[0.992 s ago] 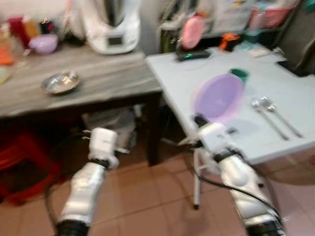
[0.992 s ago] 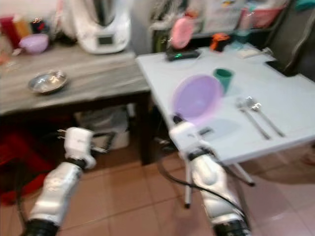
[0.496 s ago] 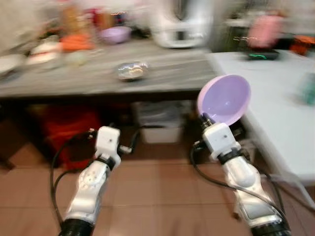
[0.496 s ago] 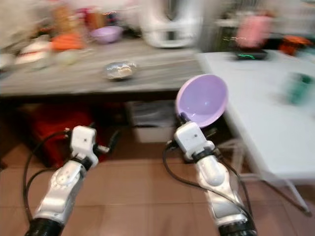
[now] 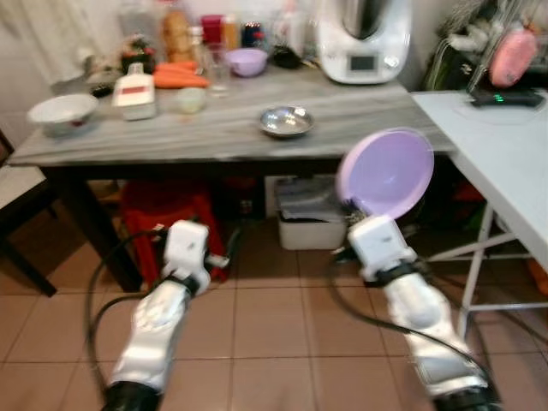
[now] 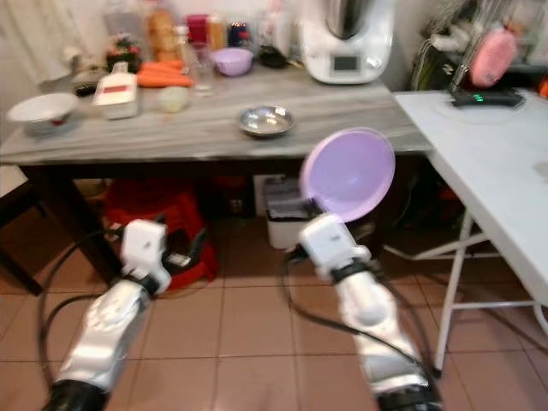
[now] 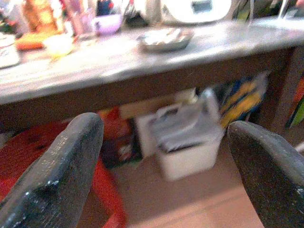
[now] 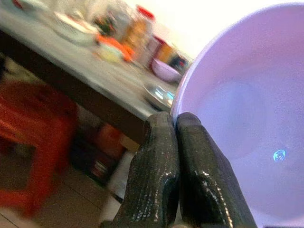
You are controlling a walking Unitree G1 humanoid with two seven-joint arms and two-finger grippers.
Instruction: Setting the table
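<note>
Centre frame, right gripper (image 8: 176, 124) pinches the rim of a lilac plastic bowl (image 5: 385, 173): likely light, stiff, slippery. Left gripper (image 7: 166, 156) gapes empty.

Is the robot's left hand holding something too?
No, the left end effector is wide open with nothing between its fingers, while the right end effector grips the purple bowl.

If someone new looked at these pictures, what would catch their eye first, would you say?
First the lilac bowl, held up by its rim in the right gripper, in front of the grey wooden table. Behind it on that table sit a small steel dish and a white kitchen machine.
</note>
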